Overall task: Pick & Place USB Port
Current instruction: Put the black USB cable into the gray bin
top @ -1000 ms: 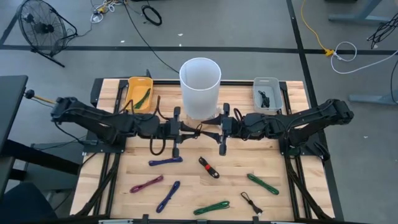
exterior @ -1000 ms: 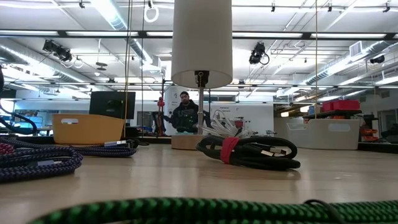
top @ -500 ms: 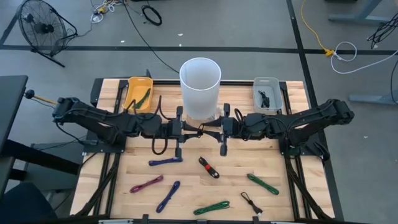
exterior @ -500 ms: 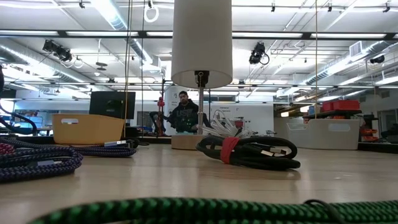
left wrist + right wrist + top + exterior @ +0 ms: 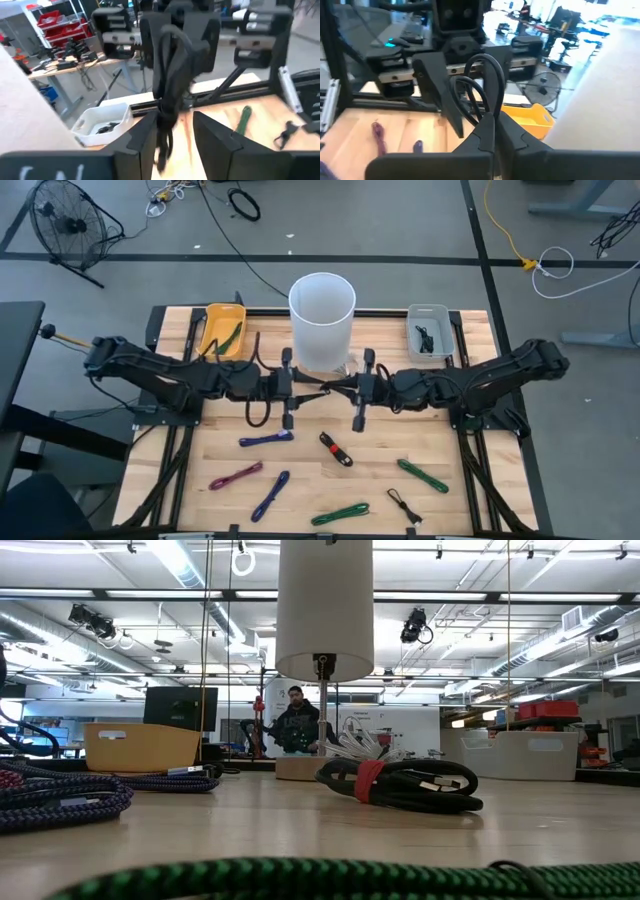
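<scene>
A coiled black USB cable point(image 5: 321, 387) hangs in the air over the middle of the table, between my two grippers, which face each other level. My right gripper point(image 5: 493, 131) comes in from the table's right and is shut on the coil. My left gripper point(image 5: 171, 142) comes in from the left and is open, with one finger on each side of the coil's hanging strands point(image 5: 165, 125). Whether those fingers touch the strands, I cannot tell. In the high view my left gripper point(image 5: 298, 387) and right gripper point(image 5: 345, 388) nearly meet, just in front of the white lamp. My right gripper pinches the coil's gathered strands point(image 5: 488, 111) between its two fingers. The fingers come in level from the table's right side and lie across the strands. One loop point(image 5: 487, 70) arches above the fingers and the rest hangs below, clear of the table.
A tall white lamp point(image 5: 322, 320) stands just behind the grippers, with a yellow bin point(image 5: 223, 330) at the far left and a grey bin point(image 5: 430, 332) at the far right. Several other bundled cables lie on the near half: purple point(image 5: 266, 440), black with a red tie point(image 5: 336, 449), green point(image 5: 422, 475).
Both hands have stayed where they were. The right gripper's fingers have shut on the black cable, and the left gripper's have come apart from it. The cable stays hanging between the two, clear of the table.
</scene>
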Robot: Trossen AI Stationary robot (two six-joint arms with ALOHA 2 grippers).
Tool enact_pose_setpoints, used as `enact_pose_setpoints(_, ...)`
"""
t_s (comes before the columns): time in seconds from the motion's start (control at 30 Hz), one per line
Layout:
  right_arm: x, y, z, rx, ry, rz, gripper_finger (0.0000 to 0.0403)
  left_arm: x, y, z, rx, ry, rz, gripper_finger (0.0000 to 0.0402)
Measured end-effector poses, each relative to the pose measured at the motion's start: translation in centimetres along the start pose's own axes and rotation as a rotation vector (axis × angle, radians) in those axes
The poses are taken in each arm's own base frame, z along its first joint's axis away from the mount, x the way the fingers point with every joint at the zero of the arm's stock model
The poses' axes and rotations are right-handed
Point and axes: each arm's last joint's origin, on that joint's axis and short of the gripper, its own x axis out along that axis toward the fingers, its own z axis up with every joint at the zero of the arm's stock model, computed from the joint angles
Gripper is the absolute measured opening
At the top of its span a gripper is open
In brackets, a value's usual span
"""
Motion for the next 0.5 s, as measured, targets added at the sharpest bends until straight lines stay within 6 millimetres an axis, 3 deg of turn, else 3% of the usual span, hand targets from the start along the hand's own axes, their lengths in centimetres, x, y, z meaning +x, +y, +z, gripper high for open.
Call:
enact_pose_setpoints(0.23, -3.2, -1.5, -0.9, 0.038, 0.203, -0.220, 0.0001, -0.9, 0.1, 0.0, 0.020, 0.051, 0.027, 0.0138)
enact_pose_setpoints(0.5, -9.0, -6.2, -4.4, 0.223, 0.458, -0.679, 0.0000, -1.0, 0.0, 0.2, 0.015, 0.039, 0.026, 0.0139)
